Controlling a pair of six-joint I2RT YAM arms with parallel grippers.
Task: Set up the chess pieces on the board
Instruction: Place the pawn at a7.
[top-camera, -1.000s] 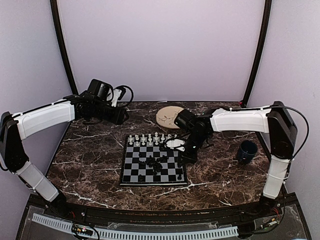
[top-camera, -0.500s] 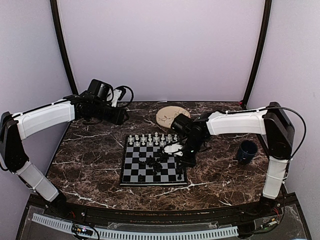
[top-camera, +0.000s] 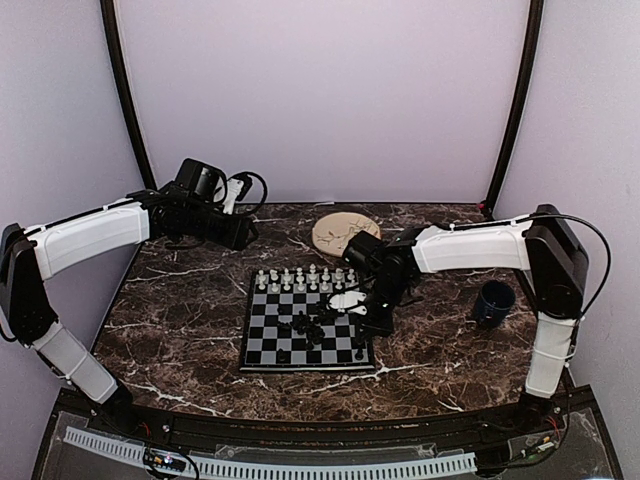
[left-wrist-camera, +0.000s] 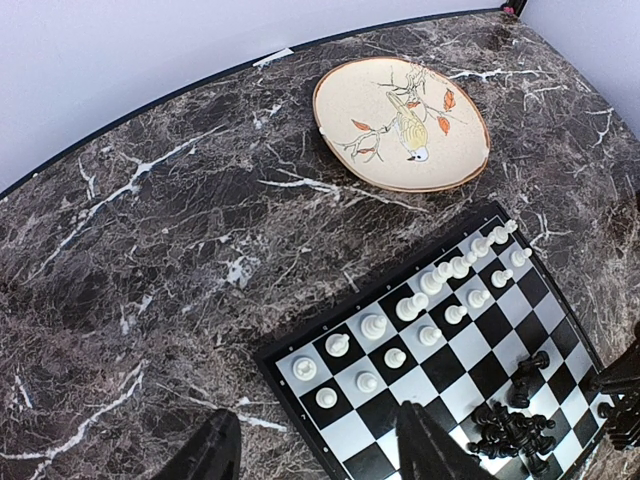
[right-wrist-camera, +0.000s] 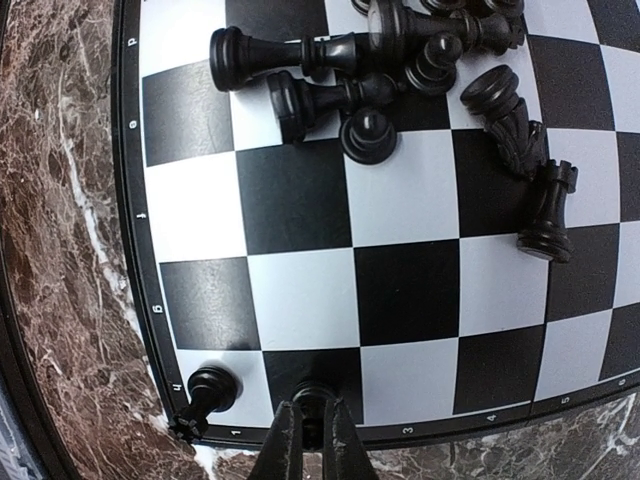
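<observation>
Right end effector (right-wrist-camera: 305, 447) pinches small black chess piece (right-wrist-camera: 313, 398), upright on edge-row square of black-and-silver checkered chessboard (right-wrist-camera: 290, 200), just beside black corner piece (right-wrist-camera: 207, 390): likely filling pawn row. Mid-board, heap of toppled black pieces (right-wrist-camera: 340, 95) waits. Left end effector (left-wrist-camera: 320, 450) spread, empty, above dark marble desk (left-wrist-camera: 150, 250), clear of work.

The left arm (top-camera: 90, 240) and the right arm (top-camera: 470, 245) are both wearing smooth white shells over black joints; a thin black cable (top-camera: 603, 240) is looping along the right one; the right gripper (right-wrist-camera: 310, 408) is showing slim black fingers.
</observation>
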